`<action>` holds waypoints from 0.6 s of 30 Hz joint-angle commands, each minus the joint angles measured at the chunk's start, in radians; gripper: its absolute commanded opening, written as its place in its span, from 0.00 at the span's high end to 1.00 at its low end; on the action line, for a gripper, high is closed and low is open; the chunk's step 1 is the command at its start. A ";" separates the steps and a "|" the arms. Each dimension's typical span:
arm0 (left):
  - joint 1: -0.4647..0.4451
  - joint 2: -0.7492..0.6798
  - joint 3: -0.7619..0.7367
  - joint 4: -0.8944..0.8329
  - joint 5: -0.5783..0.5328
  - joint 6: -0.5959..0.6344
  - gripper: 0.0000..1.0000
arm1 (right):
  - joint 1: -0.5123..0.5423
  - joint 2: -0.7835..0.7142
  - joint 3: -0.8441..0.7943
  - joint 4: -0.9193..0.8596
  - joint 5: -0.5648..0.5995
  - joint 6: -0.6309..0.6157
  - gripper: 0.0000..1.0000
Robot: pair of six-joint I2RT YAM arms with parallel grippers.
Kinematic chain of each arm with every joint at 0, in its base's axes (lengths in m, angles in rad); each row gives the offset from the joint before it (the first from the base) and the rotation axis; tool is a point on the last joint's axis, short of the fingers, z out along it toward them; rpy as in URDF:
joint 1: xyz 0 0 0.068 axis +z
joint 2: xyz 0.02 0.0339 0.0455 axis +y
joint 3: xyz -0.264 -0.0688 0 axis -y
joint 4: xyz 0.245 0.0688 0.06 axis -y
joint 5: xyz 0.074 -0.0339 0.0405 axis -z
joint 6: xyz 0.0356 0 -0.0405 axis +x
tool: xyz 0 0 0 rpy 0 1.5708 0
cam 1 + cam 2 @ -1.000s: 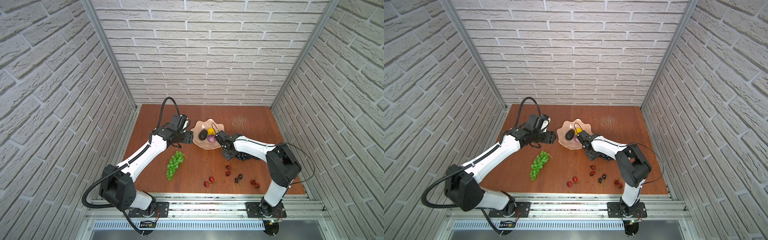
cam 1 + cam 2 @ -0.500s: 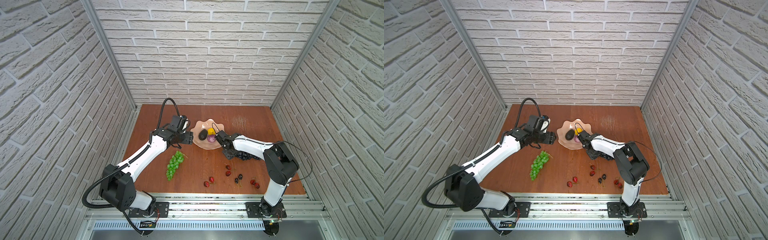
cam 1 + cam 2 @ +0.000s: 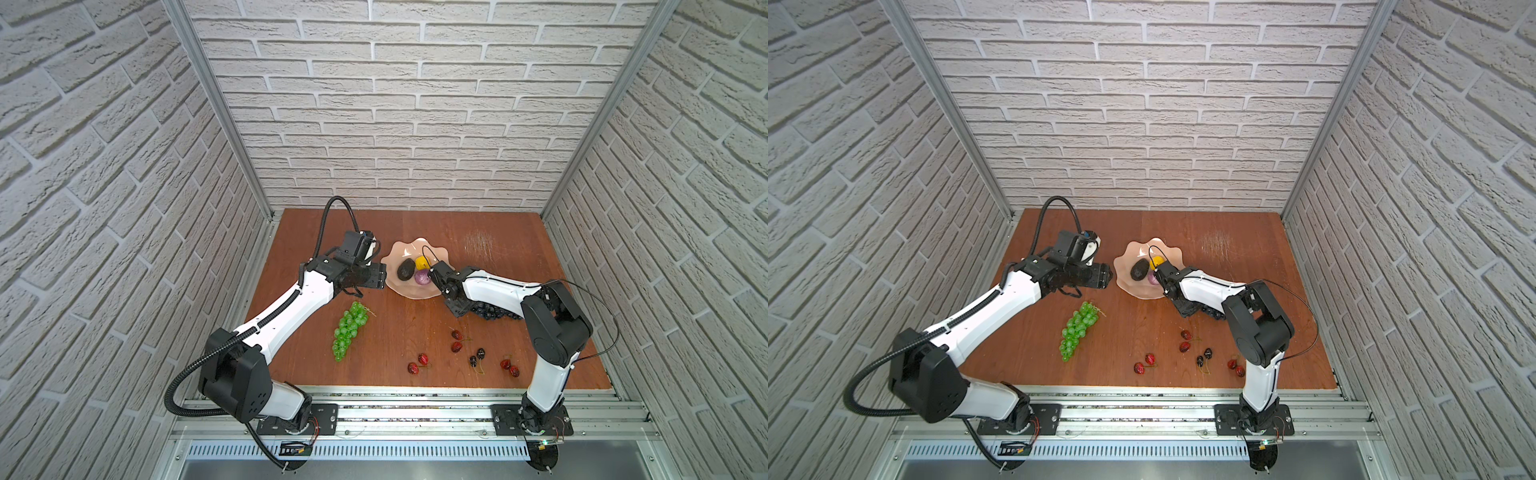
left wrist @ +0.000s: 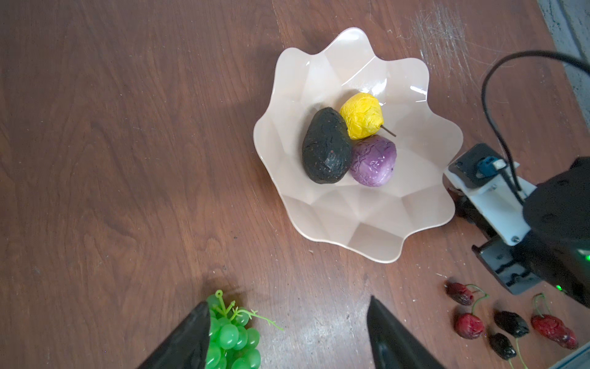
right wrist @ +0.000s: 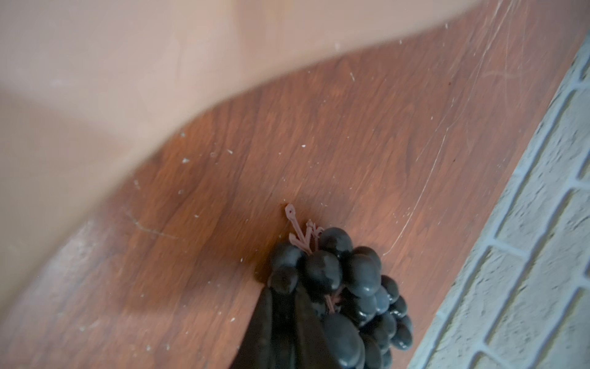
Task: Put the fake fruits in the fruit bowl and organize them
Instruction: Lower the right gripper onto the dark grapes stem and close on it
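The pale peach fruit bowl [image 3: 411, 245] [image 4: 351, 41] holds a dark avocado [image 4: 325, 147], a yellow lemon-like fruit [image 4: 362, 115] and a purple round fruit [image 4: 373, 161]. My left gripper [image 3: 381, 280] [image 4: 287, 302] hangs open just left of the bowl, nothing between its fingers. The green grape bunch [image 3: 349, 328] [image 4: 231, 338] lies on the table nearer the front. My right gripper [image 3: 457, 309] [image 5: 284, 289] is low at the bowl's right, shut on the edge of the dark blue-black grape bunch [image 3: 492, 312] [image 5: 360, 278], which rests on the table. The right arm hides part of that bunch from above.
Several red and dark cherries [image 3: 457, 340] [image 4: 469, 326] lie scattered on the brown table [image 3: 498, 249] toward the front right. Brick-pattern walls close in the back and both sides. The bowl's rim [image 5: 127, 80] rises close beside the right gripper.
The right gripper's jaws have closed at the dark grape bunch, and that arm has shifted slightly. The left arm and all fruits stay where they were.
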 commanded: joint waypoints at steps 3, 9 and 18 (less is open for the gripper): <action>0.008 -0.033 -0.017 0.024 -0.002 -0.011 0.23 | -0.005 -0.045 -0.005 -0.008 0.026 0.019 0.94; 0.008 -0.042 -0.022 0.021 -0.004 -0.015 0.23 | -0.007 -0.172 -0.053 0.016 0.023 0.037 0.94; 0.008 -0.063 -0.027 0.007 -0.015 -0.024 0.23 | -0.009 -0.308 0.011 -0.060 -0.031 0.058 0.94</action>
